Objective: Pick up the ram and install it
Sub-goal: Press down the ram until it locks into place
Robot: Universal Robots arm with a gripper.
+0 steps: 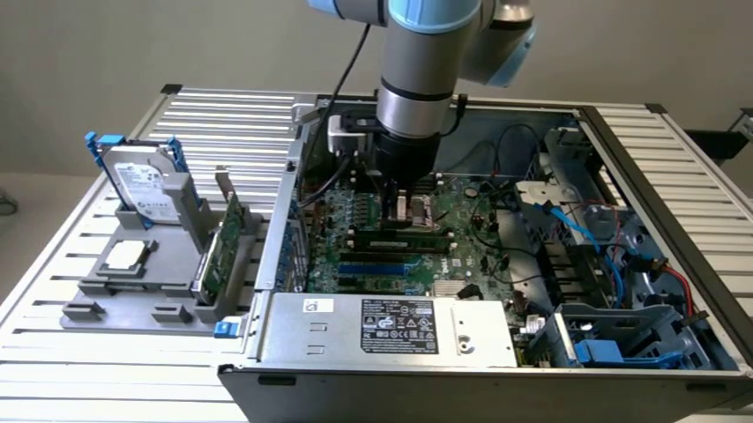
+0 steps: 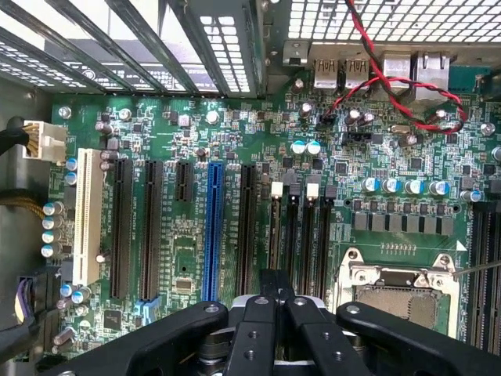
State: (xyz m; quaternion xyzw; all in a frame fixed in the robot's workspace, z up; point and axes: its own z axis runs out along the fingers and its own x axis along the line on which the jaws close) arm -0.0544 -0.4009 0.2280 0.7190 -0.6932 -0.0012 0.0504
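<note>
The ram (image 1: 400, 236) already lies in its slot mid-motherboard (image 2: 235, 141), while the gripper (image 2: 275, 286) presses down over it, fingers together and empty.

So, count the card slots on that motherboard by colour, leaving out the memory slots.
White slot: 1
Blue slot: 1
Black slots: 4, one of them short
Total: 6
</note>
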